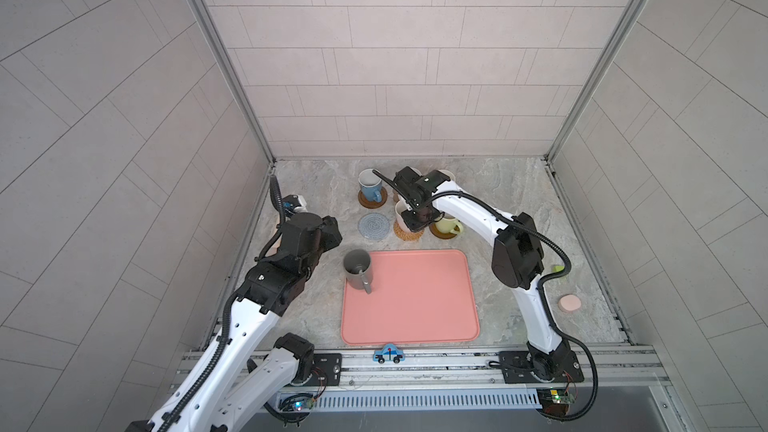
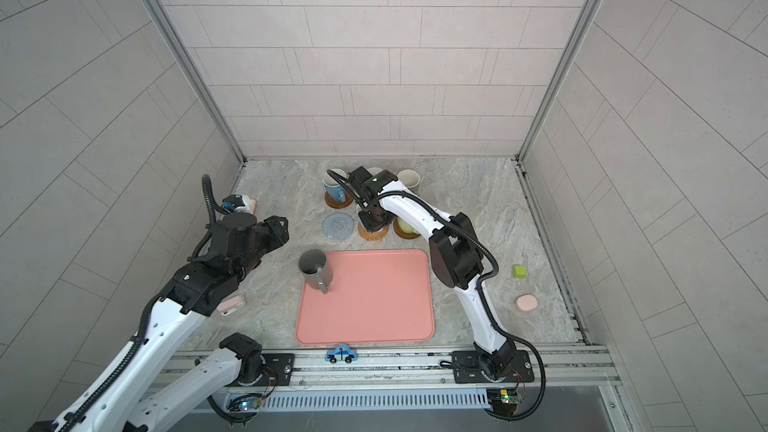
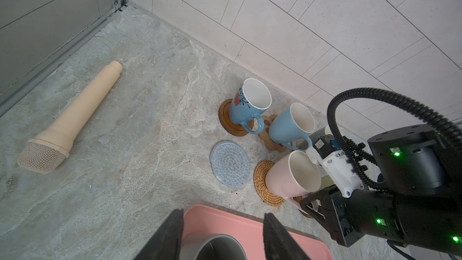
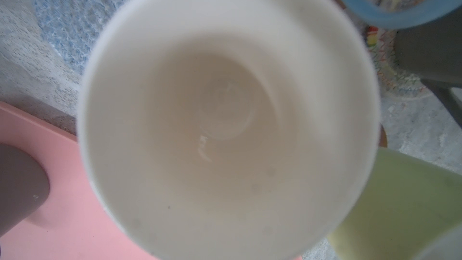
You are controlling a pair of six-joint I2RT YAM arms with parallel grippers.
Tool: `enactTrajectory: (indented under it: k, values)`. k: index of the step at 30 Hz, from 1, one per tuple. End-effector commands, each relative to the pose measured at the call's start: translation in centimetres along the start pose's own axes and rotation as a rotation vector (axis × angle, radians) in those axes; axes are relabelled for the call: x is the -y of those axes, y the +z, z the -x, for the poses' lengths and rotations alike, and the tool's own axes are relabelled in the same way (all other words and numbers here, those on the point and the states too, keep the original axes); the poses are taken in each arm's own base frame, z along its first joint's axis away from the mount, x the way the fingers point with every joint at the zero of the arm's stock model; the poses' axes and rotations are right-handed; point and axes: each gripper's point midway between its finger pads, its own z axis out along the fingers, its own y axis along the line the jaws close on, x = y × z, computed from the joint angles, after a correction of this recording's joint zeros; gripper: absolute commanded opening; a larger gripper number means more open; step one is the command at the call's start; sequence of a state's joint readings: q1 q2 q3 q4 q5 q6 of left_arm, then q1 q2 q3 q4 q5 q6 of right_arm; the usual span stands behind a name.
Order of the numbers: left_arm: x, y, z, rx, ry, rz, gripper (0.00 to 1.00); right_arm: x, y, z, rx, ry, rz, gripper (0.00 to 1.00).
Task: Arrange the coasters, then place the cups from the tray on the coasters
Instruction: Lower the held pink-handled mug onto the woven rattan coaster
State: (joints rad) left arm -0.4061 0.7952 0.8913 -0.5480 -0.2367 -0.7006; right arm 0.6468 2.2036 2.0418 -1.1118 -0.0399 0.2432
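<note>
As matters stand on the tabletop, five of the six cups are off the tray (image 1: 415,297) and set at coasters.

- **Placed:**
  - The flowered blue cup (image 3: 246,106) sits on a dark brown disc (image 3: 225,118).
  - The plain blue cup (image 3: 290,126) sits on the paw-shaped mat (image 3: 273,146).
  - The short grey cup (image 4: 425,51) sits on the cream woven mat (image 4: 390,71).
  - The yellow-green cup (image 1: 446,225) sits on the second brown disc (image 1: 440,236).
- **In hand:** The pink cup (image 3: 292,173) stands on or just over the rattan mat (image 3: 262,178); contact cannot be confirmed. The right gripper (image 3: 310,205) has its jaws pinched on that cup's handle, so release is judged outstanding.
- **Remaining:** The tall dark grey cup (image 1: 357,270) stands in the tray's far left corner. The grey-blue mat (image 1: 374,226), just beyond that corner, lies bare. The left gripper (image 3: 223,213) hovers over that cup, jaws spread and gripping nothing.
</note>
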Motion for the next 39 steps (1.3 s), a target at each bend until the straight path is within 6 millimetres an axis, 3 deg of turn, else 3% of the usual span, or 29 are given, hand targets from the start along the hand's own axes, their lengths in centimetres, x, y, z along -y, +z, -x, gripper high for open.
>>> enactTrajectory:
  k: [1,26,39]
  values:
    - [-0.4,-0.3,0.3,0.014,-0.007,0.019,0.58,0.4,-0.7,0.8,0.031,0.006,-0.009,0.09]
    - [-0.9,-1.1,0.3,0.025,-0.015,0.015,0.58,0.7,1.5,-0.7,-0.007,0.014,-0.017,0.09]
    - [-0.9,-1.2,0.5,0.03,-0.017,0.014,0.58,1.1,0.2,-0.5,0.019,0.024,-0.023,0.2]
